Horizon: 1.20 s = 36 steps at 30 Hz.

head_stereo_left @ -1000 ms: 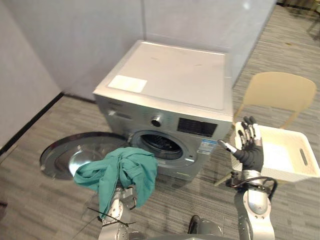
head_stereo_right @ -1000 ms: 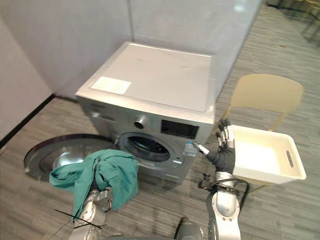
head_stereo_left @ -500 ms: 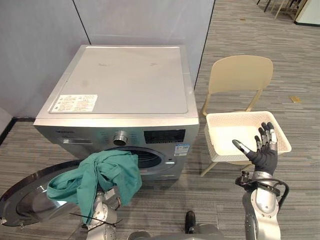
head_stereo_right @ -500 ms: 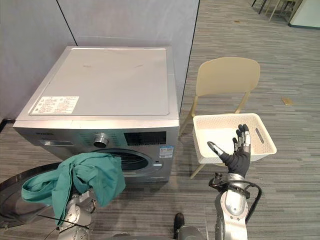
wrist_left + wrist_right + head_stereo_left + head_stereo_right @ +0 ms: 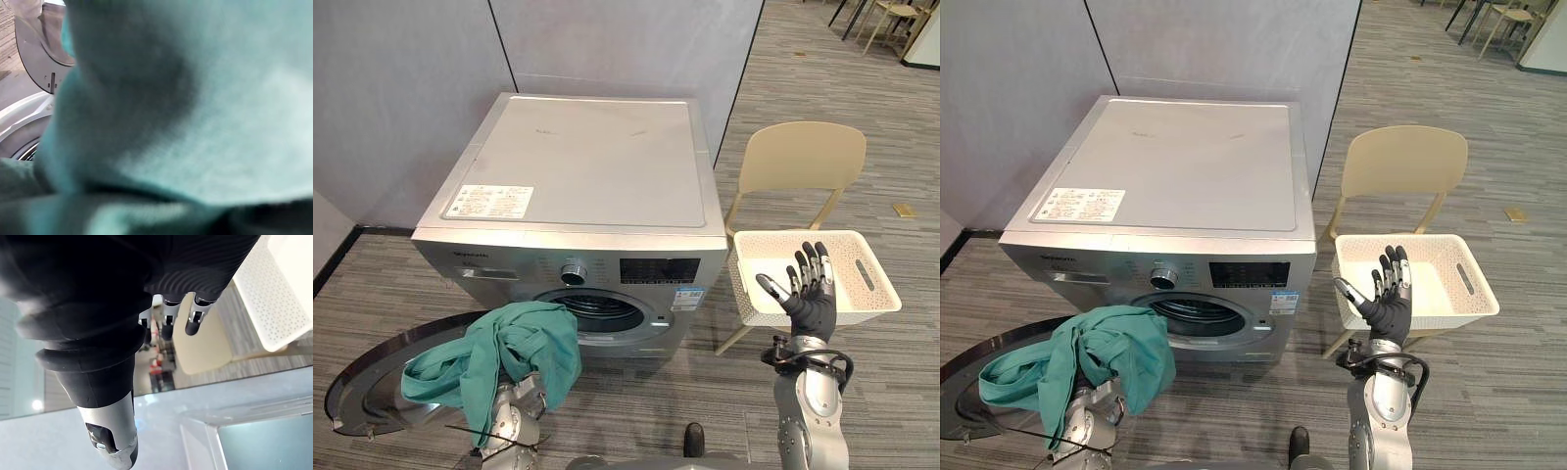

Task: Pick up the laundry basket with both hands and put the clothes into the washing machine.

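The silver front-loading washing machine stands door-open: steer the bunched teal cloth deep into its round drum mouth, so no tail catches the rim. That cloth drapes over your left hand, just near of the opening; its grip I cannot tell. The white perforated laundry basket sits empty on the beige chair, right. Your right hand stands raised before it, fingers straight, spread, empty.

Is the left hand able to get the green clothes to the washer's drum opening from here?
Probably yes: the door is swung wide open, the drum opening is uncovered, and the green clothes drape over the left hand right before it.
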Motion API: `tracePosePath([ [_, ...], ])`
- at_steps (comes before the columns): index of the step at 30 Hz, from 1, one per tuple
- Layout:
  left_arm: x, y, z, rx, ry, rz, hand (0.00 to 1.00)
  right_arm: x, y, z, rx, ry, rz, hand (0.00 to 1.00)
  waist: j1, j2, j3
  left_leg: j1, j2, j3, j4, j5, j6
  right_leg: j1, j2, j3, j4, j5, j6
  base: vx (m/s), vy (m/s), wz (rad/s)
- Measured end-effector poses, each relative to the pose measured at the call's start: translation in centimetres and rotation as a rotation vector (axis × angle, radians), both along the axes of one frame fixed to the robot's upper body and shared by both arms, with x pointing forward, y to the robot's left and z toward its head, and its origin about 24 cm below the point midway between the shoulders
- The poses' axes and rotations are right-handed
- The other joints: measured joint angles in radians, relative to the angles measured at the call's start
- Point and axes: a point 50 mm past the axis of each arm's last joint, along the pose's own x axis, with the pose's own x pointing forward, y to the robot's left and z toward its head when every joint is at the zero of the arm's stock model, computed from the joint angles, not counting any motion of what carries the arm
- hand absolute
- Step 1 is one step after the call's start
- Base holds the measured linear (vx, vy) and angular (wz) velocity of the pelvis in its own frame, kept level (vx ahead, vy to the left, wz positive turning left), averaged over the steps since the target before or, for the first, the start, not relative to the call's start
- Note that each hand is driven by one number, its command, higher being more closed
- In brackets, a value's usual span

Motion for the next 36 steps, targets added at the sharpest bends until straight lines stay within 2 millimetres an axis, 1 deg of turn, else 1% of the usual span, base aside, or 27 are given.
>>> tracePosePath([
  [6,0.0,0.0,0.0,0.001,-0.002,0.002,1.00,-0.1,-0.2,-1.0,0.017,0.039,-0.009,0.00,-0.001,-0.001,0.001,-0.052,0.002,-0.017,0.035,-0.002,0.003,-0.036,-0.013,-0.015,0.000,0.009,0.003,-0.01,-0.005,0.05],
  [9,0.2,0.1,0.3,0.006,-0.014,0.003,1.00,-0.5,-1.1,-1.4,0.029,0.053,-0.047,0.00,-0.003,0.004,0.022,-0.112,0.024,-0.046,0.121,-0.024,0.021,-0.040,-0.016,-0.047,0.004,0.011,0.004,-0.06,-0.003,0.29],
  [11,0.3,0.2,0.9,0.015,-0.037,0.006,1.00,-0.6,-1.9,-1.4,0.039,0.053,-0.082,0.00,-0.001,0.010,0.061,-0.175,0.049,-0.069,0.246,-0.049,0.034,-0.042,-0.015,-0.063,0.019,0.009,0.004,-0.13,0.056,0.24],
  [12,0.4,0.2,1.1,0.020,-0.048,0.008,1.00,-0.6,-2.3,-1.6,0.037,0.058,-0.100,0.00,-0.002,0.001,0.089,-0.237,0.051,-0.095,0.360,-0.048,0.036,-0.046,-0.031,-0.059,0.029,0.002,0.006,-0.16,0.117,0.24],
  [13,0.4,0.2,1.1,0.021,-0.051,0.005,1.00,-0.5,-2.4,-1.6,0.043,0.058,-0.112,0.00,-0.001,-0.011,0.106,-0.274,0.062,-0.106,0.430,-0.074,0.064,-0.048,-0.040,-0.058,0.032,-0.003,0.004,-0.17,0.132,0.15],
  [14,0.4,0.2,1.1,0.024,-0.050,0.003,1.00,-0.4,-2.6,-1.5,0.044,0.056,-0.129,0.00,-0.003,-0.002,0.113,-0.305,0.089,-0.122,0.493,-0.092,0.090,-0.060,-0.050,-0.057,0.056,-0.015,0.021,-0.18,0.159,0.01],
  [15,0.1,-0.1,0.8,0.015,-0.036,-0.006,1.00,-0.5,-3.0,-1.5,0.041,0.058,-0.157,0.00,-0.007,-0.002,0.114,-0.306,0.124,-0.179,0.475,-0.090,0.085,-0.090,-0.075,-0.050,0.097,-0.029,0.041,-0.18,0.183,-0.07],
  [16,0.1,-0.4,0.7,0.012,-0.032,-0.015,1.00,-0.6,-3.1,-1.5,0.037,0.059,-0.160,0.00,-0.008,-0.001,0.113,-0.294,0.131,-0.203,0.443,-0.086,0.079,-0.102,-0.085,-0.053,0.107,-0.031,0.048,-0.18,0.333,-0.28],
  [17,0.1,-1.1,0.6,-0.002,-0.028,-0.042,1.00,-0.6,-3.2,-1.5,0.030,0.060,-0.160,0.00,-0.006,0.029,0.095,-0.254,0.141,-0.226,0.352,-0.062,0.009,-0.126,-0.110,-0.065,0.122,-0.031,0.073,-0.08,0.334,-0.38],
  [18,0.3,-1.6,0.6,-0.010,-0.032,-0.060,1.00,-0.8,-3.2,-1.5,0.027,0.064,-0.161,0.00,-0.005,0.040,0.088,-0.235,0.133,-0.225,0.306,-0.086,-0.083,-0.142,-0.127,-0.069,0.133,-0.029,0.079,-0.05,0.457,-0.52],
  [19,0.9,-2.1,0.7,-0.013,-0.047,-0.092,1.00,-0.7,-2.8,-1.8,0.038,0.079,-0.152,0.00,-0.004,0.005,0.108,-0.235,0.080,-0.182,0.315,-0.093,-0.080,-0.163,-0.196,-0.075,0.151,-0.026,0.077,-0.06,0.422,-0.44],
  [20,1.3,-2.7,0.9,-0.021,-0.057,-0.112,1.00,-1.1,-2.3,-1.7,0.032,0.082,-0.131,0.00,-0.003,-0.012,0.106,-0.249,0.035,-0.156,0.345,-0.115,-0.040,-0.183,-0.252,-0.098,0.166,-0.023,0.031,-0.10,0.484,-0.38],
  [21,1.3,-3.0,0.8,-0.025,-0.057,-0.124,1.00,-1.3,-2.3,-1.8,0.032,0.085,-0.130,0.00,-0.005,-0.013,0.105,-0.254,0.023,-0.136,0.364,-0.126,-0.020,-0.194,-0.269,-0.101,0.181,-0.030,-0.017,-0.11,0.381,-0.39],
  [22,1.4,-3.3,0.7,-0.031,-0.056,-0.141,1.00,-1.6,-2.3,-2.0,0.034,0.097,-0.134,0.00,-0.010,-0.009,0.105,-0.258,0.011,-0.092,0.371,-0.132,0.021,-0.218,-0.296,-0.114,0.227,-0.121,-0.087,-0.14,0.419,-0.57],
  [23,1.4,-3.5,0.5,-0.034,-0.052,-0.152,1.00,-1.5,-2.3,-2.0,0.026,0.100,-0.136,0.00,-0.009,0.001,0.108,-0.243,0.014,-0.052,0.352,-0.132,0.045,-0.276,-0.318,-0.153,0.397,-0.167,-0.077,-0.09,0.307,-0.71],
  [24,1.4,-3.5,0.1,-0.037,-0.037,-0.155,1.00,-1.6,-2.3,-2.2,0.011,0.115,-0.138,0.00,-0.008,0.001,0.111,-0.205,0.010,-0.029,0.328,-0.126,0.055,-0.290,-0.322,-0.188,0.561,-0.181,-0.072,-0.02,0.262,-0.62],
  [25,1.3,-3.5,-0.1,-0.040,-0.026,-0.156,1.00,-1.8,-2.3,-2.4,0.001,0.129,-0.141,0.00,-0.009,-0.003,0.109,-0.183,0.005,-0.018,0.311,-0.122,0.060,-0.279,-0.318,-0.209,0.647,-0.199,-0.074,0.11,0.124,-0.58],
  [26,0.7,-3.6,-0.5,-0.046,-0.004,-0.157,1.00,-2.4,-2.4,-3.0,-0.030,0.173,-0.151,0.00,-0.015,-0.020,0.096,-0.144,-0.016,0.012,0.281,-0.117,0.069,-0.228,-0.285,-0.245,0.749,-0.278,-0.069,0.13,0.082,-0.50],
  [27,0.6,-3.6,-0.6,-0.048,0.000,-0.161,1.00,-2.5,-2.4,-3.2,-0.036,0.183,-0.154,0.00,-0.018,-0.029,0.089,-0.138,-0.024,0.023,0.272,-0.117,0.069,-0.207,-0.274,-0.256,0.751,-0.313,-0.069,0.06,0.052,-0.49],
  [28,0.6,-4.0,-1.2,-0.061,0.021,-0.185,1.00,-2.7,-2.7,-3.9,-0.054,0.219,-0.168,0.00,-0.030,-0.037,0.085,-0.138,-0.033,0.029,0.261,-0.117,0.069,-0.180,-0.266,-0.280,0.719,-0.340,-0.056,0.00,0.020,-0.15],
  [30,1.0,-5.1,-2.4,-0.086,0.066,-0.239,1.00,-4.0,-3.8,-6.5,-0.048,0.351,-0.215,0.00,-0.049,-0.046,0.075,-0.130,-0.052,0.015,0.226,-0.104,0.068,-0.140,-0.256,-0.298,0.635,-0.348,-0.040,0.02,-0.002,0.08],
  [31,1.0,-5.8,-3.0,-0.122,0.082,-0.276,1.00,-5.2,-4.5,-8.6,-0.046,0.471,-0.261,0.00,-0.056,-0.048,0.065,-0.127,-0.065,0.014,0.189,-0.086,0.069,-0.115,-0.250,-0.317,0.563,-0.358,-0.019,0.08,-0.030,0.08],
  [32,1.1,-6.3,-3.3,-0.147,0.092,-0.303,1.00,-6.2,-5.1,-10.0,-0.045,0.556,-0.294,0.00,-0.055,-0.040,0.058,-0.125,-0.068,0.015,0.165,-0.072,0.066,-0.111,-0.238,-0.317,0.514,-0.344,0.015,0.12,-0.034,-0.06],
  [33,1.1,-6.9,-3.8,-0.178,0.106,-0.333,1.00,-7.3,-5.6,-11.8,-0.023,0.656,-0.320,0.00,-0.057,-0.027,0.054,-0.126,-0.068,0.023,0.139,-0.049,0.064,-0.110,-0.217,-0.312,0.456,-0.315,0.035,0.11,-0.028,-0.21],
  [34,1.0,-7.1,-4.0,-0.190,0.112,-0.345,1.00,-7.8,-5.7,-12.6,-0.015,0.704,-0.324,0.00,-0.057,-0.018,0.051,-0.127,-0.065,0.031,0.127,-0.041,0.064,-0.108,-0.200,-0.307,0.422,-0.296,0.034,0.10,-0.018,-0.44],
  [35,0.8,-7.3,-4.3,-0.215,0.121,-0.355,1.00,-8.6,-5.6,-14.2,-0.007,0.786,-0.310,0.00,-0.054,-0.009,0.050,-0.127,-0.052,0.056,0.121,-0.025,0.061,-0.095,-0.170,-0.291,0.356,-0.263,0.035,0.09,-0.024,-0.62],
  [36,0.7,-7.1,-4.5,-0.226,0.127,-0.356,1.00,-9.2,-5.3,-15.4,-0.016,0.859,-0.280,0.00,-0.051,-0.009,0.050,-0.124,-0.045,0.074,0.124,-0.009,0.065,-0.082,-0.151,-0.272,0.302,-0.234,0.028,0.11,-0.059,-0.64],
])
